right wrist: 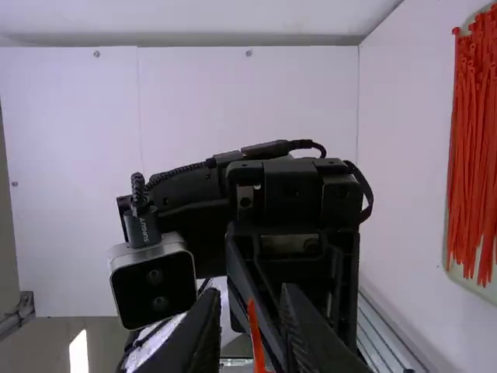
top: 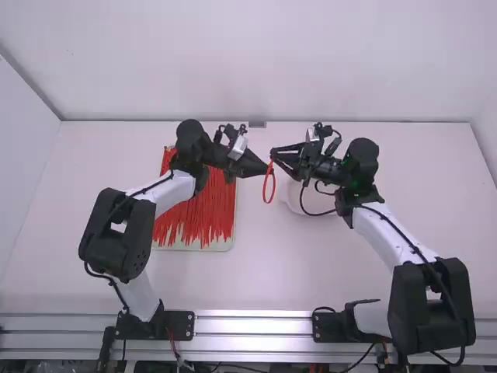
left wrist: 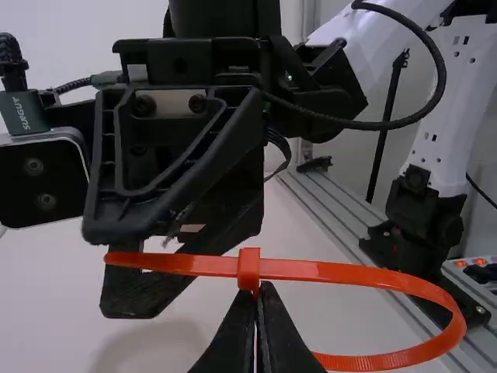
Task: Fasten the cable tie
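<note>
Tightening looks to be the step in hand: the red cable tie (top: pixel 268 183) is already threaded, its tail (left wrist: pixel 163 263) passed through the head (left wrist: pixel 248 268) so that a loop (left wrist: pixel 454 326) is closed. The tie is held in the air just off the tray (top: pixel 225 243) of spare red ties, on the tray's side toward the right arm, between the two grippers.

The left gripper (left wrist: pixel 254 311) has its fingers pressed together on the head. The right gripper (right wrist: pixel 250 299) sits beyond the tie from the tray, its fingers (right wrist: pixel 203 334) parted with the tail between them — not visibly clamping it.

By my judgement the next move calls for the right gripper to pinch the tail and draw it straight toward the back of the table, while the left keeps the head steady.

The tail's long axis runs toward the back of the table, tip toward the right gripper. The loop's long axis lies in line with that — roughly along the tray's nearer side edge.
</note>
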Available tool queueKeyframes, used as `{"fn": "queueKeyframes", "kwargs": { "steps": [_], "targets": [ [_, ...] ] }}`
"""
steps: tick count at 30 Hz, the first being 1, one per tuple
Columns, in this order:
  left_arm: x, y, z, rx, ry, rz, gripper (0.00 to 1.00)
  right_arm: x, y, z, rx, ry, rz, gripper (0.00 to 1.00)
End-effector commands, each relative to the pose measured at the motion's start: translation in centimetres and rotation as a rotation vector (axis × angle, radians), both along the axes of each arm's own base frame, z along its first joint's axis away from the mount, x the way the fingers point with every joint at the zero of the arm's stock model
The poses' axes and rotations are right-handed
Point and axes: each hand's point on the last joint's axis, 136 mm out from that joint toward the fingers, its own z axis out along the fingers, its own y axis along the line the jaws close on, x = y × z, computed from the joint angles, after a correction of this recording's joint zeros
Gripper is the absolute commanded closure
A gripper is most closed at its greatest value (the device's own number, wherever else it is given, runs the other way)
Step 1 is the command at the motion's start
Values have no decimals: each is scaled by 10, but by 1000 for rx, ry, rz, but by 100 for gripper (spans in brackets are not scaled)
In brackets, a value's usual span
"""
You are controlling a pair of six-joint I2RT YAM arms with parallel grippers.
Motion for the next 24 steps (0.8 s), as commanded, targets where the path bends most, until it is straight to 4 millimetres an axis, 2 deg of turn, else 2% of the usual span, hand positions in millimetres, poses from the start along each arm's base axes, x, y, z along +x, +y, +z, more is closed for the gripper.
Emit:
{"fn": "queueKeyframes", "kwargs": {
  "steps": [1,3,6,12,24],
  "targets": [
    [-8,-2,13,-9,-40,-23,98,0,0,1,1,-3,2,85],
    [-8,-2,13,-9,-41,-21,98,-1,0,1,2,-2,5,87],
    [-6,0,13,-10,-40,-10,98,-1,0,1,2,-2,6,100],
    [-6,0,14,-8,-30,-9,98,-2,4,1,2,-2,12,100],
    [-7,0,12,5,2,-22,98,9,-5,2,3,-7,-51,100]
  ]
}}
